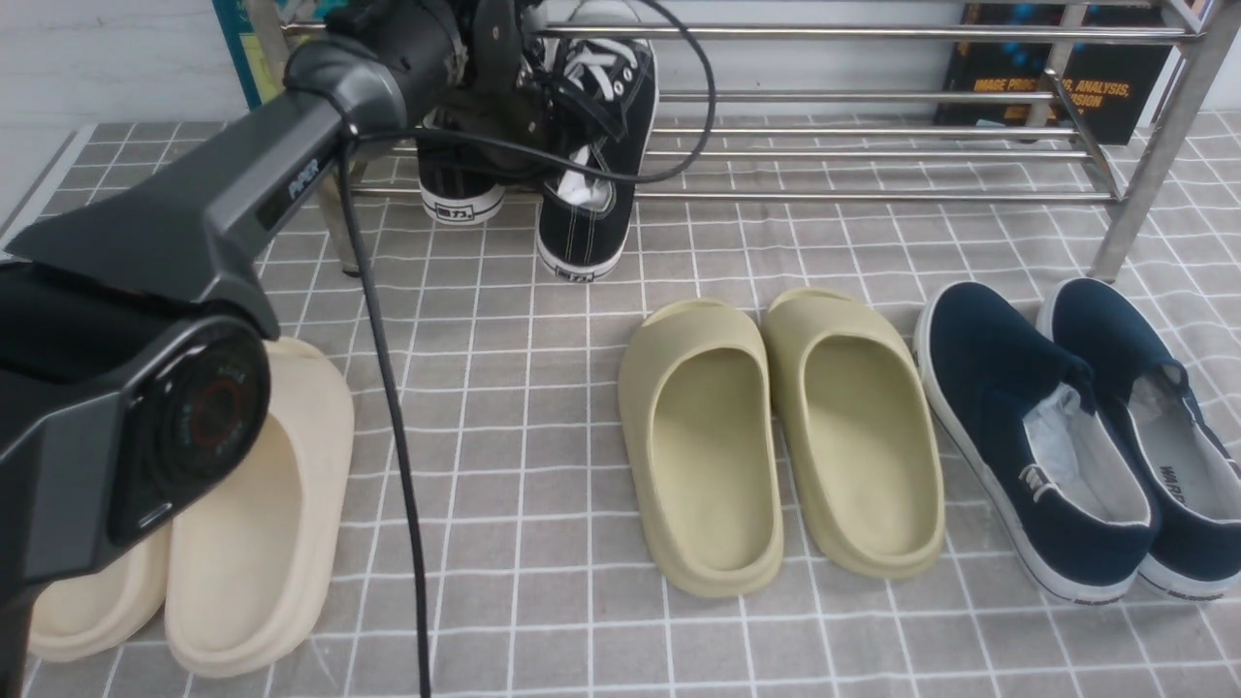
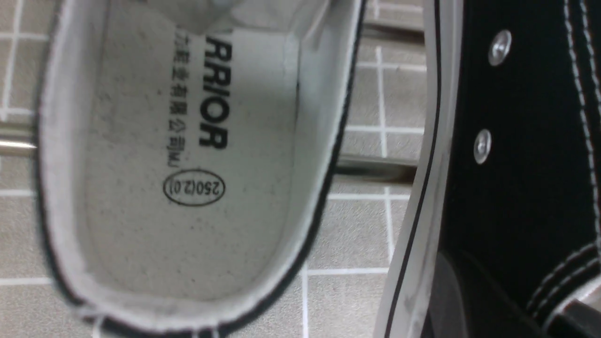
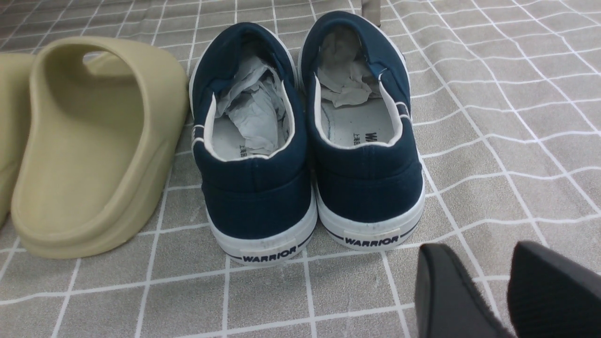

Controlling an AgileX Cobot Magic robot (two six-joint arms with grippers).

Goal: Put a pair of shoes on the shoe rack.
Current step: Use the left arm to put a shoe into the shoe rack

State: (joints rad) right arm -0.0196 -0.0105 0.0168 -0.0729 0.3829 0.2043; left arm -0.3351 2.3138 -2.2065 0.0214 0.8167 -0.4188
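Left arm (image 1: 194,407) joint closest, filling lower left of front view. Pair of shoes (image 1: 582,228) at left end of shoe rack (image 1: 873,32), toes up on bars, heels down; right sneaker steeply tilted, heel low toward bench (image 1: 524,407). Left end effector (image 1: 504,68) among sneakers, pressed together; grip on shoe not discernible. Olive slippers (image 1: 853,436), navy slip-ons (image 1: 989,368) in front of rack; beige slippers (image 1: 252,543) partly hidden by left arm. Right end effector (image 3: 486,249) spread, empty, near navy heels.

"WARRIOR" on navy slip-on heels (image 3: 270,253); "250(2.0)" on sneaker insole (image 2: 188,164)
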